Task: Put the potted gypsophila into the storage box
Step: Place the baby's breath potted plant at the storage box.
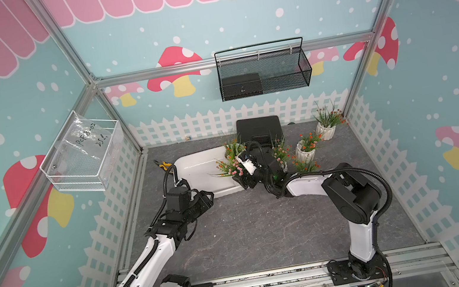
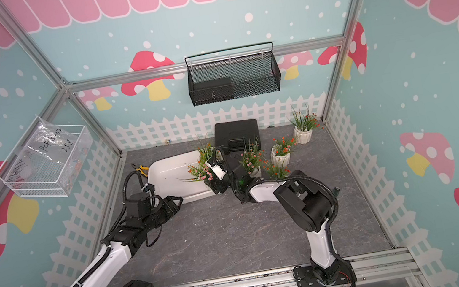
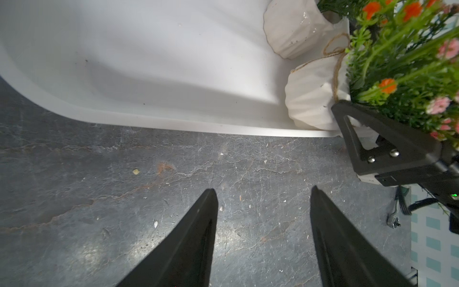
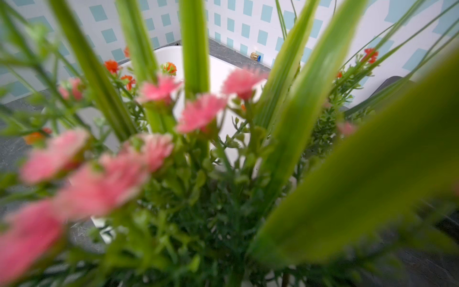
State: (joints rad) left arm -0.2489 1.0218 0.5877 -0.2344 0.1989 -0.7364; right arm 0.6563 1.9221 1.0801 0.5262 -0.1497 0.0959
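While left jaws stand apart, the pink-flowered pot [image 3: 313,99] leans in the storage box [image 1: 195,171], sprigs leftward; right jaws unclear.

potted gypsophila [image 1: 326,130] 6 | storage box [image 1: 198,171] 1 | black case [image 1: 257,127] 1 | mesh baskets [image 1: 263,70] 2

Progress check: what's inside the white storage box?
Two pots at one end: an orange-flowered pot and a pink-flowered pot with the right hand around it. Rest of the storage box floor looks bare; foliage and the hand cover that corner.
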